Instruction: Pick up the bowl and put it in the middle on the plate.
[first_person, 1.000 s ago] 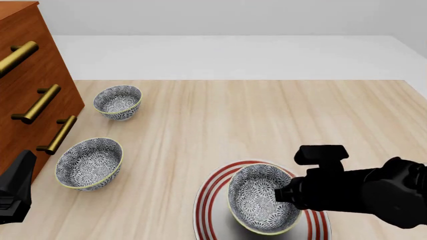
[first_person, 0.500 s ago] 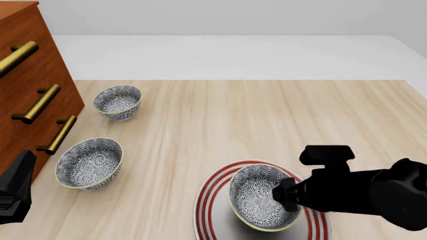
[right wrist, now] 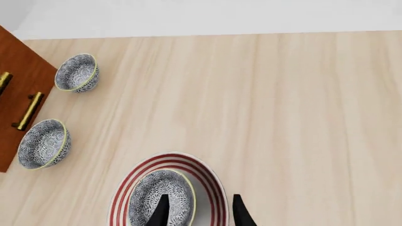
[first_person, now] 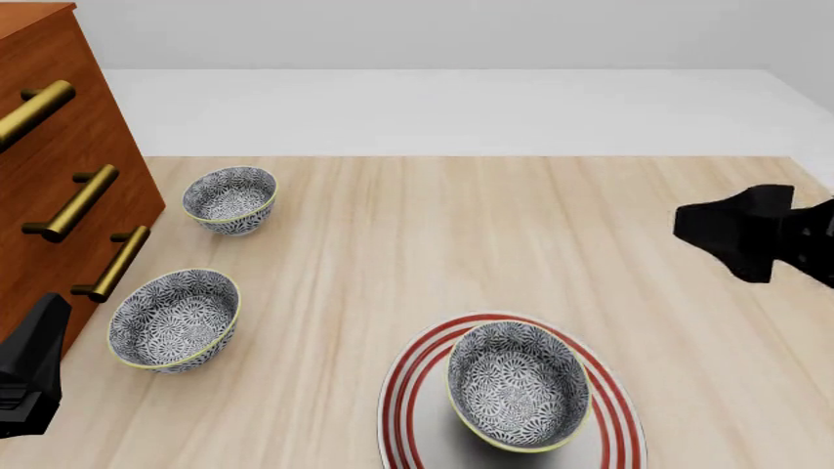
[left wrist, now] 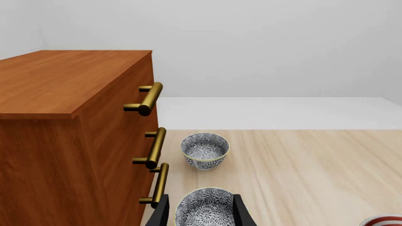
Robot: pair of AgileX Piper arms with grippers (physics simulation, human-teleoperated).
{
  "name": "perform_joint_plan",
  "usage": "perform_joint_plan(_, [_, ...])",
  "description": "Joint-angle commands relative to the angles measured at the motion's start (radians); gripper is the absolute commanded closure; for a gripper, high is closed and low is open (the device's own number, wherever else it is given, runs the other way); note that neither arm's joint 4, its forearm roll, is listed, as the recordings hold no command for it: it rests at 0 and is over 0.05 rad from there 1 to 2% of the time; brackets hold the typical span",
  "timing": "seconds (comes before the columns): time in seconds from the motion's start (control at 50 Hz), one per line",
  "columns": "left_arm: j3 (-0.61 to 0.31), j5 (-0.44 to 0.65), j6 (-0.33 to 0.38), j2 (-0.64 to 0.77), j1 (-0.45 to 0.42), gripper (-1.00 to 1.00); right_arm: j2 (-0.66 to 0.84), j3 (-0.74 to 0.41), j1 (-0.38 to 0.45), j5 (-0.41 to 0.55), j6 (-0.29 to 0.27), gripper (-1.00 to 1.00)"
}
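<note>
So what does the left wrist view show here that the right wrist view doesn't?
Only the left wrist view shows the wooden dresser's top and all three brass handles, with the left gripper open and clear of the nearer spare bowl.

Only the right wrist view shows most of the red-ringed plate with the bowl on it, and the right gripper open above them, holding nothing.

Both show the two spare bowls beside the dresser, including the farther spare bowl, and the wooden table. The left wrist view catches only a sliver of the plate.
</note>
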Motion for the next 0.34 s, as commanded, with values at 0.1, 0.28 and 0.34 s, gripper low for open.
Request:
perform_joint_plan(0.1, [0.0,0.0,0.0,0.0,0.0,-1.0,-0.386,-0.095,-0.205,0.207,-0.047,-1.0])
perform_joint_plan(0.28, [0.0,0.0,0.0,0.0,0.0,-1.0,-0.619,-0.117,-0.269,0.32,-0.137,-1.0])
perform_joint_plan(0.34, [0.0,0.0,0.0,0.0,0.0,-1.0,-0.68,-0.127,-0.305,0.338,-0.149,-1.0])
